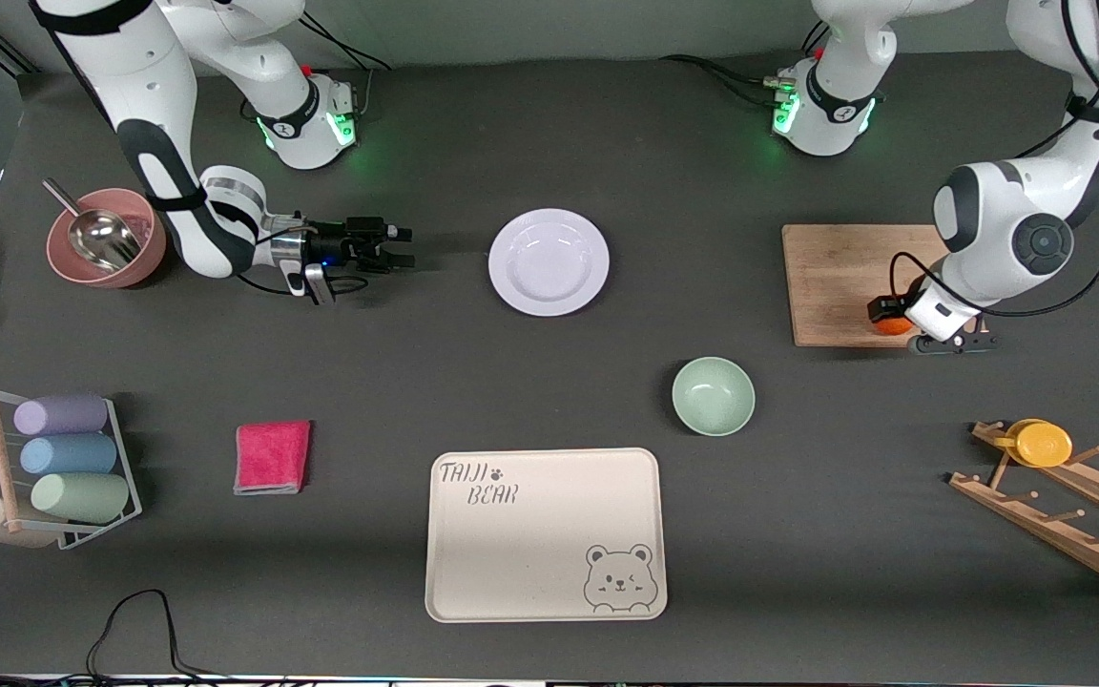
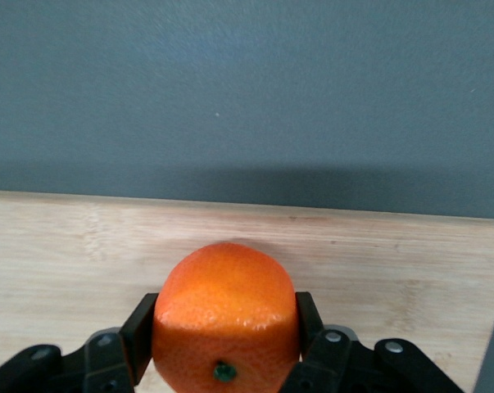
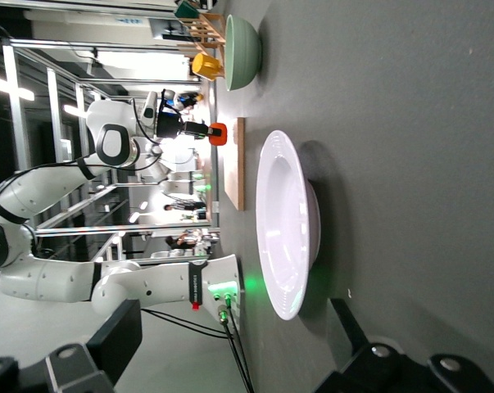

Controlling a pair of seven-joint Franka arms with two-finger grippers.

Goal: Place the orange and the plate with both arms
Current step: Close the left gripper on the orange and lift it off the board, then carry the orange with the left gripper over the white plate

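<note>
My left claw (image 2: 222,348) squeezes the orange (image 2: 226,315) on the wooden board (image 2: 66,262), right of frame. I should lift slowly. My right claw (image 1: 397,246) waits wide apart beside the plate (image 1: 549,261), center.

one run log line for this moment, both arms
left gripper: shut on orange, on cutting board | right gripper: open, low beside plate, not touching | plate: on table, unheld

Orange (image 1: 891,324) mostly hidden by left claw (image 1: 893,317) (front view).
</note>
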